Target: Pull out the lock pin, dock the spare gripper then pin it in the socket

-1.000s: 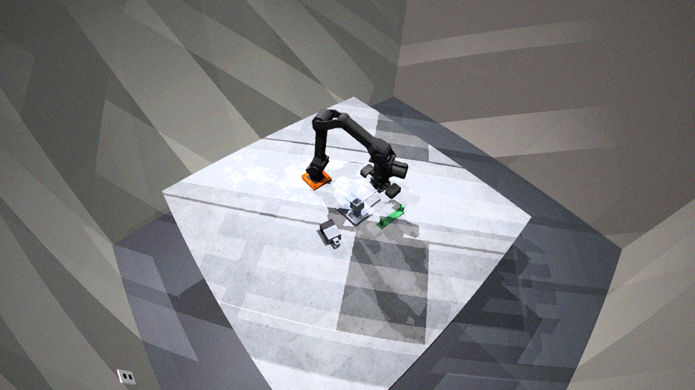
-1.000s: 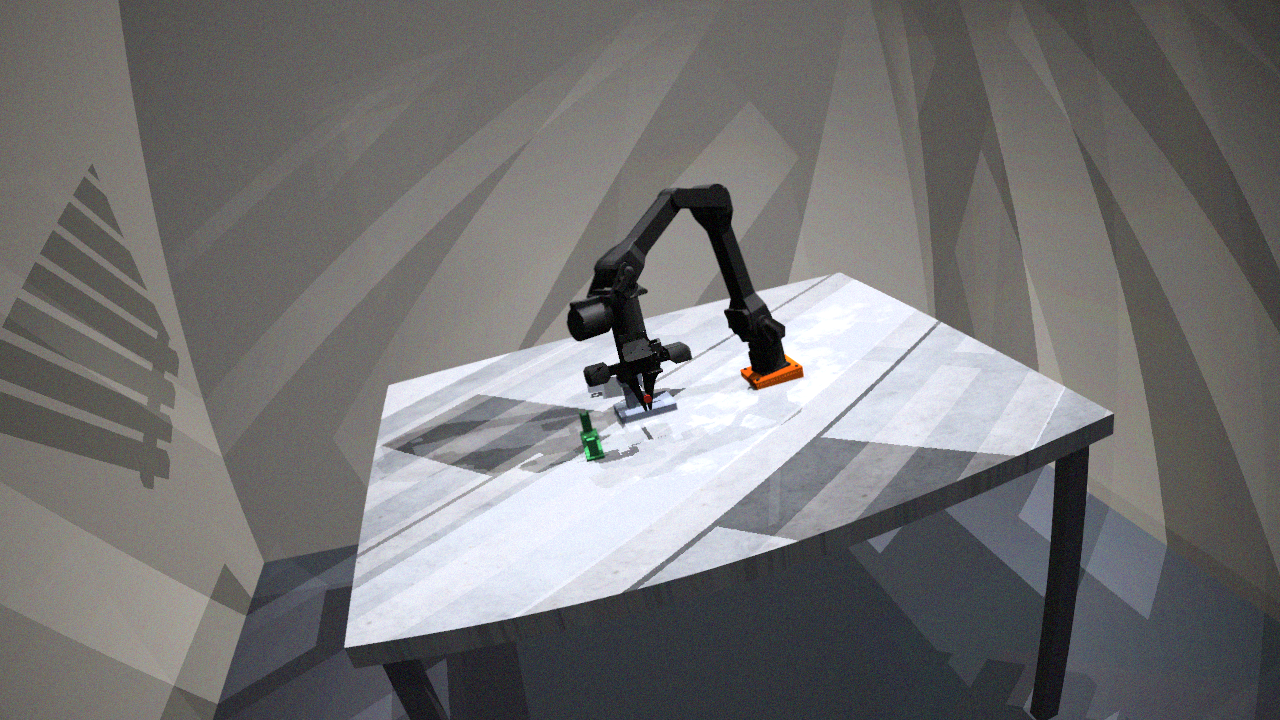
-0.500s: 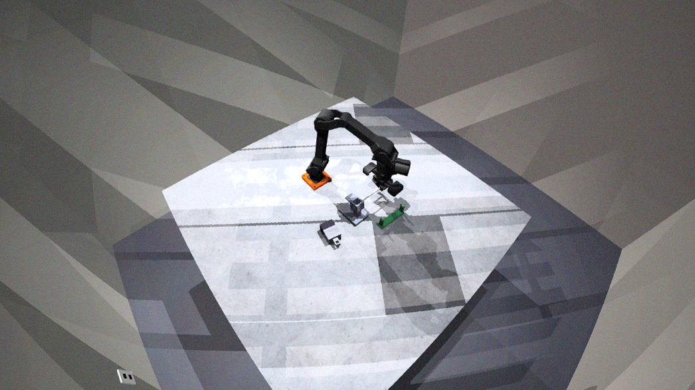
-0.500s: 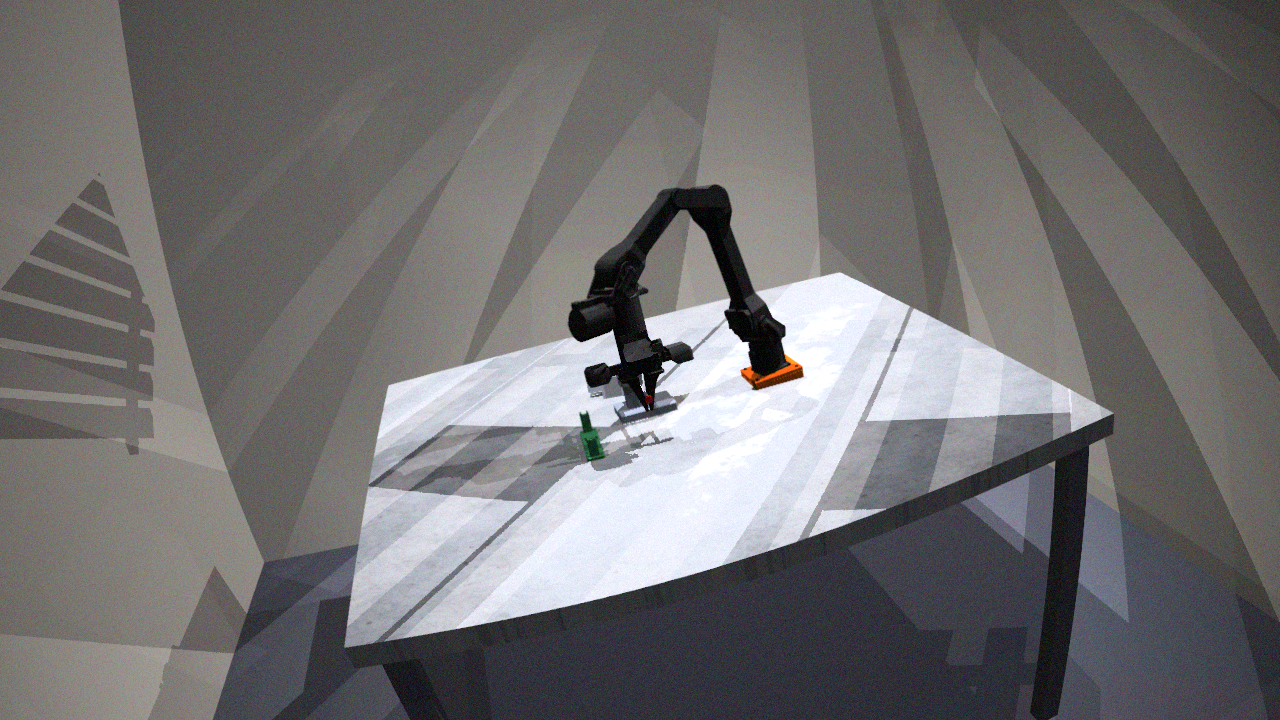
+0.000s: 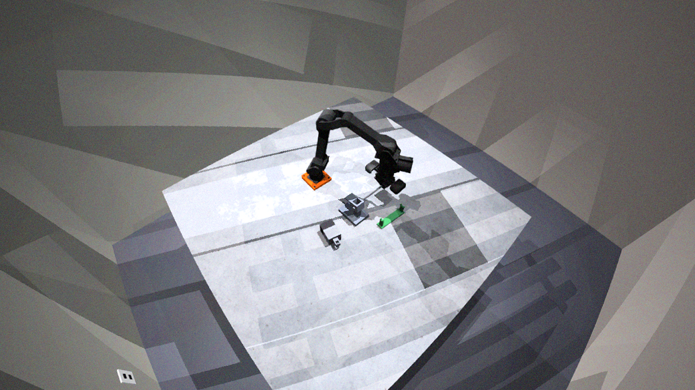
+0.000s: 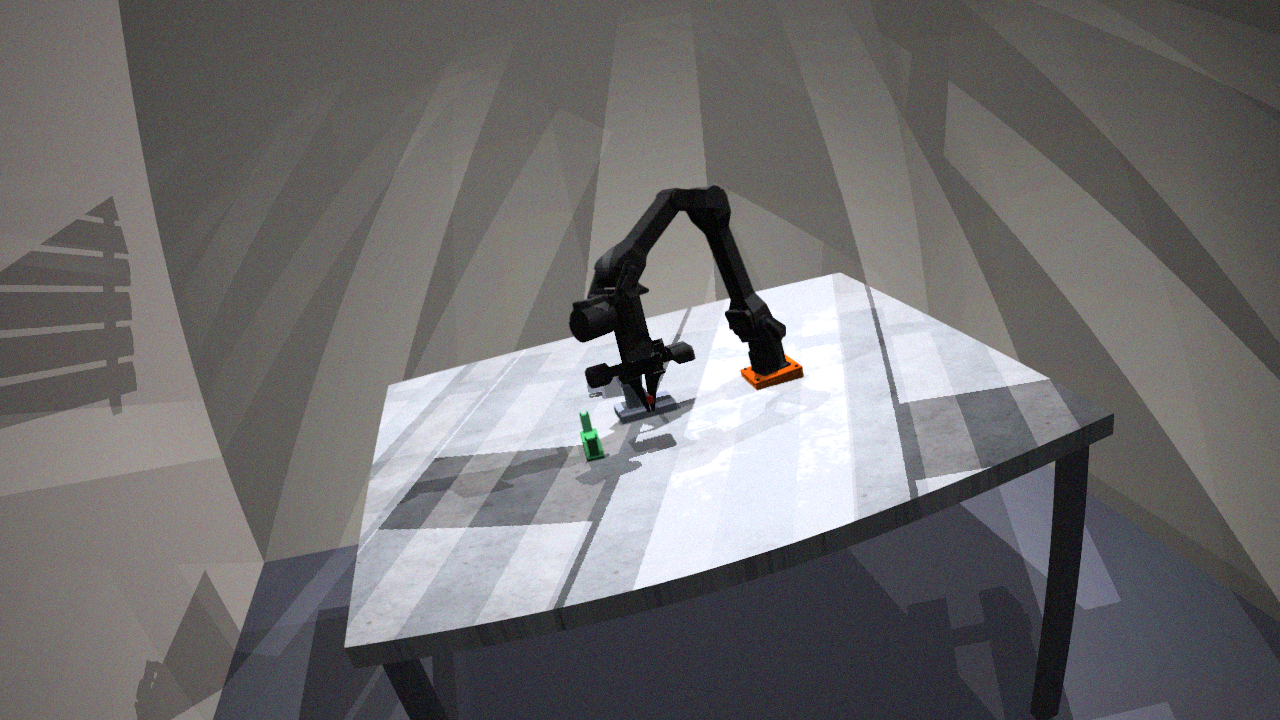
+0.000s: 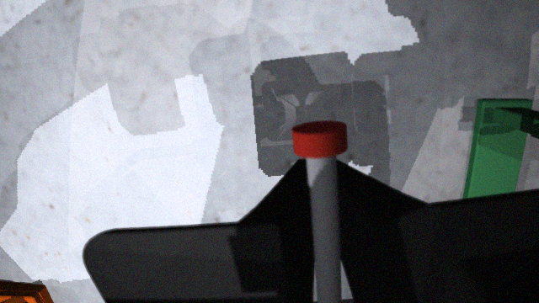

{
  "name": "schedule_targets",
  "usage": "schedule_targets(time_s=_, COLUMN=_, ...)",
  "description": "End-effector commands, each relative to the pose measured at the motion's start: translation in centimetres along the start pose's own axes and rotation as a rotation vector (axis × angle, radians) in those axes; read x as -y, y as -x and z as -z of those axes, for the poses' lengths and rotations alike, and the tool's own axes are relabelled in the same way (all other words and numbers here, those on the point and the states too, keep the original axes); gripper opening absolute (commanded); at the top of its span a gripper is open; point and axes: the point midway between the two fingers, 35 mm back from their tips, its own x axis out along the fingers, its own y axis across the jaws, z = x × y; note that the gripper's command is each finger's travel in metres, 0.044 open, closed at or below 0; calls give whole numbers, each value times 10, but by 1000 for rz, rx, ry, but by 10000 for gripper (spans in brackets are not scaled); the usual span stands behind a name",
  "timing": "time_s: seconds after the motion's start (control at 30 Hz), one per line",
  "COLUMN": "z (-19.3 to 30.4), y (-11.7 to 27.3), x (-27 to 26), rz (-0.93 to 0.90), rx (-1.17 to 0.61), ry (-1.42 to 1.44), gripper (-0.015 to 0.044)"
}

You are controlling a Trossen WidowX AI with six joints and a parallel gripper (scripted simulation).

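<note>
My gripper (image 5: 383,185) (image 6: 650,406) (image 7: 315,169) is shut on the lock pin (image 5: 372,192) (image 6: 651,399) (image 7: 321,140). The pin's red head stands just beyond the fingertips and its grey shaft runs back between the fingers in the wrist view. In the top view the shaft slants toward the mount (image 5: 354,217) (image 6: 630,413). The mount has a flat base and an upright square socket (image 5: 357,202), whose top opening looks empty. Whether the pin's far tip is clear of the socket is hard to tell. The spare gripper (image 5: 332,233) lies on the table, beside the mount.
A green holder (image 5: 393,216) (image 6: 591,446) (image 7: 493,168) with an upright at each end stands on the table, on the other side of the mount from the spare gripper. The arm's orange base (image 5: 315,179) (image 6: 771,373) (image 7: 25,292) is bolted behind the mount. Patchy shadows cross the table.
</note>
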Motion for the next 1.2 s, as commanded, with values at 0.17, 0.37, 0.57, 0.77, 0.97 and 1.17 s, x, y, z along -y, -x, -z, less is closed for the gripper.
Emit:
schedule_targets(time_s=0.17, z=-2, y=9, x=0, rz=-1, rx=-2, ry=0, gripper=0)
schedule_targets(time_s=0.37, z=-3, y=22, x=-2, rz=-9, rx=-4, ry=3, gripper=0)
schedule_targets(time_s=0.57, z=-3, y=23, x=-2, rz=-11, rx=-6, ry=5, gripper=0)
schedule_targets(time_s=0.77, z=-5, y=24, x=2, rz=-11, rx=-5, ry=2, gripper=0)
schedule_targets(time_s=0.97, z=-12, y=28, x=20, rz=-8, rx=-5, ry=-8, gripper=0)
schedule_targets(time_s=1.17, z=-19, y=31, x=38, rz=-6, rx=-4, ry=-19, gripper=0)
